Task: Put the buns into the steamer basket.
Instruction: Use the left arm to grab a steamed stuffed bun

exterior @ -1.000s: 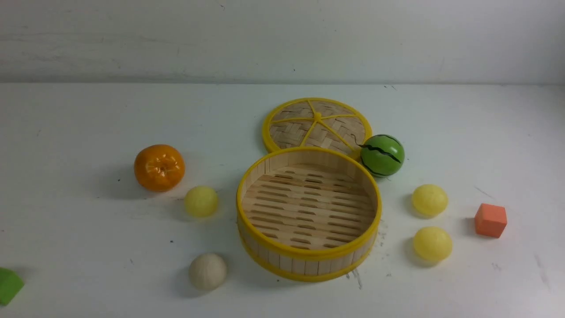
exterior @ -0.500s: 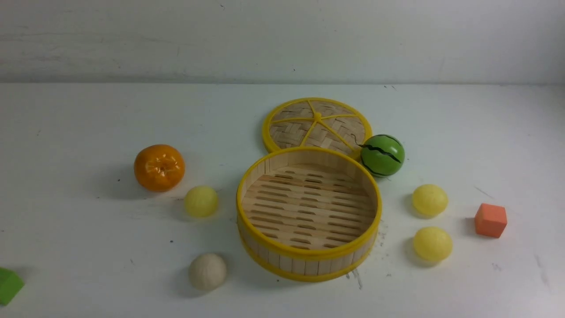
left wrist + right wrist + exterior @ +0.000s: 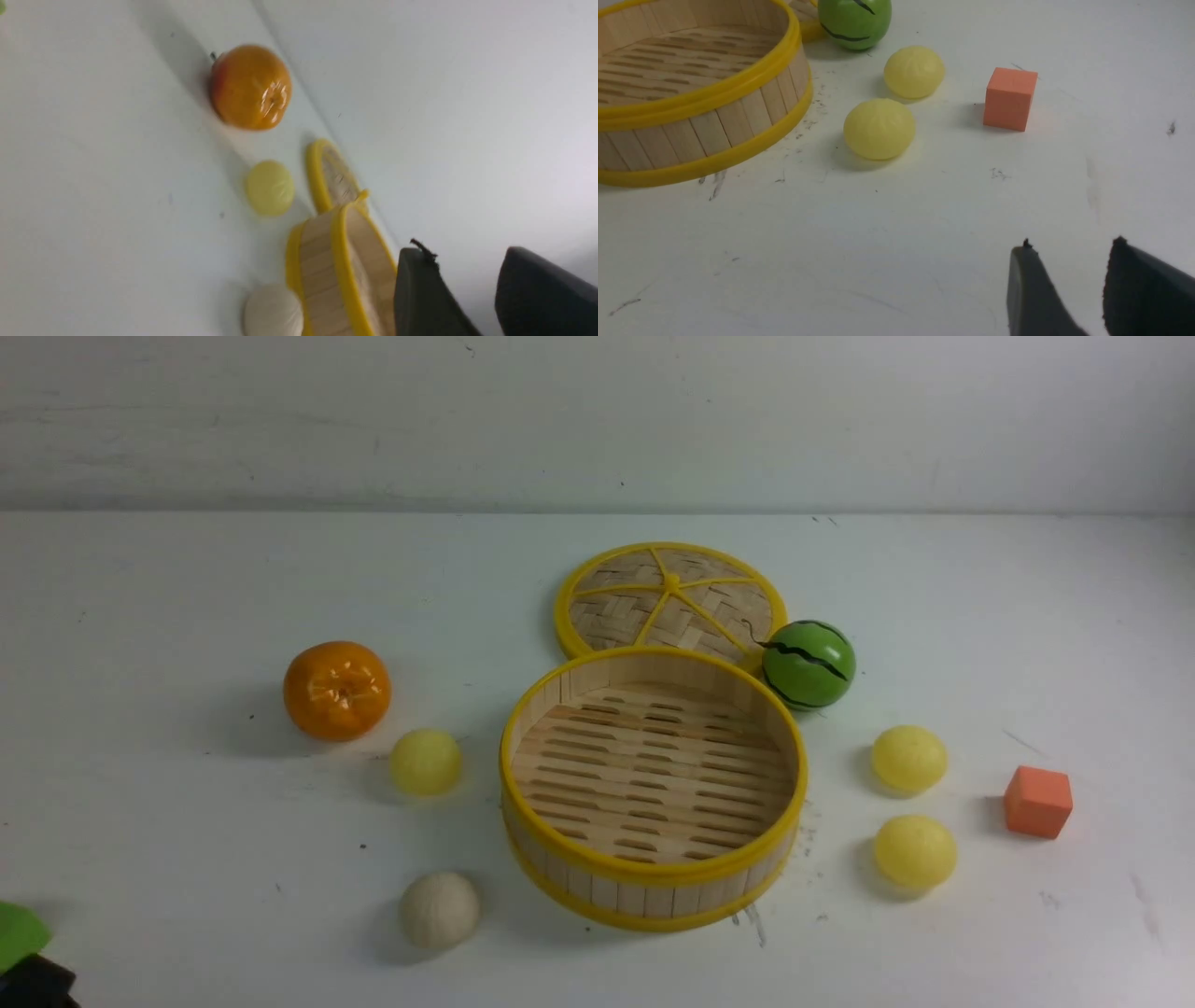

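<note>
The steamer basket (image 3: 653, 896) stands upright in the middle of the table with nothing inside it. Left of it lie a pale yellow bun (image 3: 425, 762) and an off-white bun (image 3: 440, 910). Two more pale yellow buns (image 3: 908, 759) (image 3: 914, 850) lie to its right. My left gripper (image 3: 462, 252) is open and empty, off to the left of the basket (image 3: 317, 275) and the off-white bun (image 3: 273, 312). My right gripper (image 3: 1071, 245) is open and empty, over bare table nearer me than the two right-hand buns (image 3: 879, 128) (image 3: 914, 71).
The woven lid (image 3: 670, 597) lies flat behind the basket, with a green watermelon ball (image 3: 808, 665) beside it. An orange (image 3: 336, 690) sits at the left, an orange cube (image 3: 1037, 801) at the right. A green block (image 3: 19, 931) and a dark part of my left arm (image 3: 37, 985) show at the bottom-left corner.
A dark part of my left arm has come into the bottom-left corner of the front view, in front of the green block. The buns and the basket have not moved.
</note>
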You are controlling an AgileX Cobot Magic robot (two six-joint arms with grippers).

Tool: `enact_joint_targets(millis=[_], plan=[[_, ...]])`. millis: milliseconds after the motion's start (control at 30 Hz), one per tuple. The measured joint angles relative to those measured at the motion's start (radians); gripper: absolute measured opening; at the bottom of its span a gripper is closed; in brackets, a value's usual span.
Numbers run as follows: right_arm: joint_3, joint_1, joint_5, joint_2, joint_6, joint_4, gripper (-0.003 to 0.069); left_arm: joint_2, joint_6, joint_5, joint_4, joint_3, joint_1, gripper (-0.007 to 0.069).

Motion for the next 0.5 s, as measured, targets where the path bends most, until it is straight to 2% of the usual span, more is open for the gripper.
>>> enact_joint_targets(millis=[67,133,200,233,267,300,367,433,467,500], plan=[[0.0,0.0,0.0,0.0,0.0,-0.001,0.0241,0.0,0.011,-0.017,-0.014,-0.011,0.0,0.0206],[0.0,0.0,0.0,0.0,0.0,-0.001,0.0241,0.002,0.03,0.065,-0.017,-0.071,0.0,0.0158],[0.0,0.0,0.0,0.0,0.0,-0.001,0.0241,0.037,0.099,0.2,-0.005,-0.179,0.0,0.009],[0.0,0.0,0.0,0.0,0.0,-0.001,0.0241,0.044,0.117,0.216,-0.002,-0.192,0.0,0.0076],[0.0,0.0,0.0,0.0,0.0,-0.001,0.0241,0.138,0.199,0.374,0.009,-0.309,0.0,0.0018],[0.0,0.0,0.0,0.0,0.0,-0.002,0.0241,0.189,0.23,0.468,0.012,-0.373,0.0,-0.0003],[0.0,0.0,0.0,0.0,0.0,-0.002,0.0241,0.341,0.291,0.644,0.018,-0.492,0.0,-0.0013],[0.0,0.0,0.0,0.0,0.0,-0.002,0.0241,0.409,0.314,0.707,0.022,-0.534,0.0,-0.0013],[0.0,0.0,0.0,0.0,0.0,-0.002,0.0241,0.585,0.382,0.816,0.034,-0.618,0.0,-0.0013],[0.0,0.0,0.0,0.0,0.0,-0.002,0.0241,0.674,0.425,0.851,0.048,-0.657,0.0,-0.0013]])
